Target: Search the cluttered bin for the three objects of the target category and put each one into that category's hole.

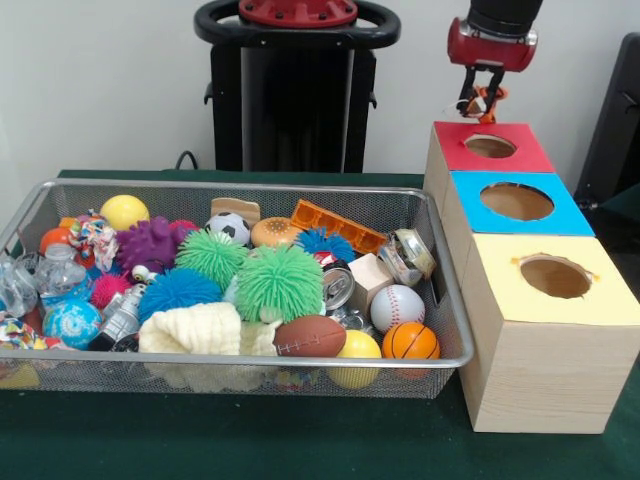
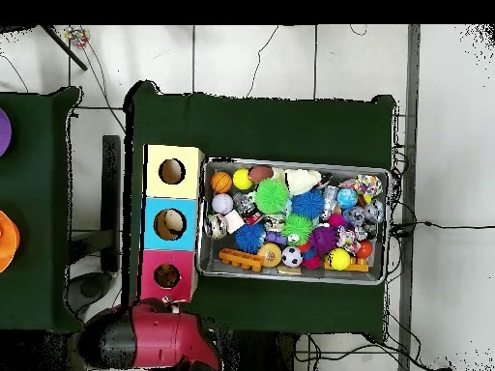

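The fingers of the gripper are closed around a small orange toy with dark stripes, and they hang by the far edge of the red top of the wooden box, short of the hole. It is to go over the hole next, I think, so that it can drop straight down into it when the fingers let go. The toy is not in the hole yet (it looks like the little tiger, but it is too small to be sure). The red hole is the far one in the front view; the blue hole comes next and the yellow hole is nearest. The wire bin sits just left of the box on the green surface, close by, most likely so the arm has only a short way to carry things. It is full of spiky balls, small sport balls and cans. A tan shape at the far side of the bin may be another plush animal, but I cannot tell.
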Robot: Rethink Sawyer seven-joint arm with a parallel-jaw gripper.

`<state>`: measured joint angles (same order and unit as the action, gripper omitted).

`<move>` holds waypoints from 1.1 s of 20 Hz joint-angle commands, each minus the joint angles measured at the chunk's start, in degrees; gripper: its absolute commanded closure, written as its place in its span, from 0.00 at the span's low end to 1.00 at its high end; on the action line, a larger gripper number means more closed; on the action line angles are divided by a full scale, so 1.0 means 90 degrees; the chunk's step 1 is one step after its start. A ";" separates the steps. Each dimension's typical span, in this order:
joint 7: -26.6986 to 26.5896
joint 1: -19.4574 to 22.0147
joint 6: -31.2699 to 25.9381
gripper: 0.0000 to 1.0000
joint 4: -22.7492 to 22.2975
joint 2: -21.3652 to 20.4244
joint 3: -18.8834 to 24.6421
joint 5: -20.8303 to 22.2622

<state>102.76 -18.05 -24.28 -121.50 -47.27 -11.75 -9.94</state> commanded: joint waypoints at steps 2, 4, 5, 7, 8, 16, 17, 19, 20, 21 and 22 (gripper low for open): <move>0.0895 0.0488 -0.0872 1.00 0.0854 -0.0162 0.0505 -0.0270; 0.0865 0.0575 -0.1040 1.00 0.0882 -0.0197 0.0578 -0.0294; 0.0869 0.0586 -0.1160 1.00 0.0928 -0.0203 0.0573 -0.0277; 0.0871 0.0602 -0.1295 1.00 0.0978 -0.0221 0.0576 -0.0250; 0.0861 0.0629 -0.1334 1.00 0.0996 -0.0230 0.0593 -0.0249; 0.0802 0.0896 -0.1366 1.00 0.1002 -0.0307 0.0878 -0.0413; 0.0802 0.0952 -0.1184 1.00 0.0957 -0.0323 0.0950 -0.0483; 0.0763 0.1114 -0.0618 1.00 0.0817 -0.0390 0.1177 -0.0653; 0.0745 0.1202 -0.0360 1.00 0.0753 -0.0411 0.1302 -0.0727; 0.0727 0.1290 -0.0102 1.00 0.0690 -0.0432 0.1427 -0.0801; 0.0708 0.1381 0.0086 1.00 0.0666 -0.0423 0.1545 -0.0850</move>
<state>102.76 -9.68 -30.88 -116.96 -50.37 -7.48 -12.56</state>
